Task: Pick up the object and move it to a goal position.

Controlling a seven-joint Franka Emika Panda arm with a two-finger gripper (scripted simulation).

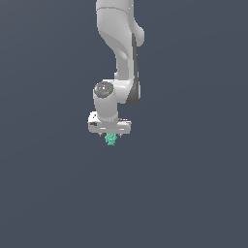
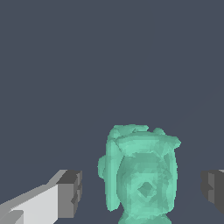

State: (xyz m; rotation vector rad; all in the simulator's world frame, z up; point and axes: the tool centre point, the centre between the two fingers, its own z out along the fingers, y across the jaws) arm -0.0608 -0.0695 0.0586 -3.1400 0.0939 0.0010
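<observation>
The teal object [image 1: 111,139] sat directly beneath the gripper [image 1: 111,136], between fingers [image 2: 70,194] spread apart at nine and three o'clock, clear of both, seemingly positioned for closing

My white gripper [image 1: 111,133] carries dark grey pads [image 2: 70,193]; the lump [image 2: 142,175] is mottled teal-green against a flat slate-blue ground [image 1: 193,193].

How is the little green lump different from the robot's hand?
The lump is teal-green; the hand is white with dark grey fingertips. The lump is bumpy and rounded; the hand is blocky with flat faces. The lump is much narrower than the hand. In the wrist view, the lump sits between the open fingertips, not touching them.
</observation>
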